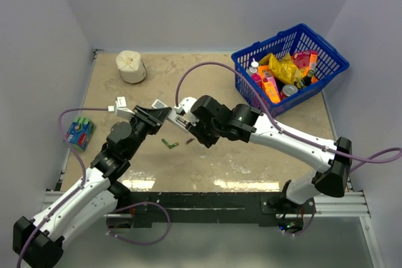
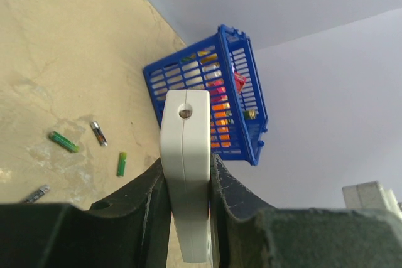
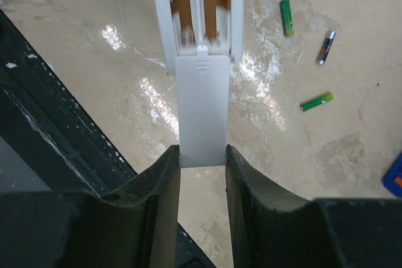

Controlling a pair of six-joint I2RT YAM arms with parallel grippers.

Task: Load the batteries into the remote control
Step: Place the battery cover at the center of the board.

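1. Dark fingers of the right gripper (image 3: pixel 202 155) are clenched on the near end of the white back cover (image 3: pixel 201 108), one pad pressing each long edge.
2. At its far end the cover meets the remote control (image 3: pixel 160 4). The battery bay lies bare beyond it, with two brownish strips running down its channels. That part is blurred.
3. The left gripper (image 2: pixel 186 169) grasps the same remote control by its two flat faces and holds it edge-on above the table (image 1: pixel 220 161). The end of the remote with a small round window points toward the back left.
4. Loose batteries lie on the tan tabletop below, apart from each other and from both grippers. The right wrist view shows a green one (image 3: pixel 286 17), a dark one (image 3: pixel 326 47) and another green one (image 3: pixel 316 101). The left wrist view adds a second dark one (image 2: pixel 38 193).
5. The blue basket stands at the far right, full of bright packets. From the left wrist, the raised remote hides part of its near wall.
6. Seen from above, the two wrists meet at mid-table and cover most of the remote.
7. Further out, a white paper roll (image 1: pixel 130 66) stands at the far left. A shrink-wrapped pack of green cells (image 1: pixel 80 133) lies at the left edge. Small white pieces (image 1: pixel 119 102) sit near the left gripper.
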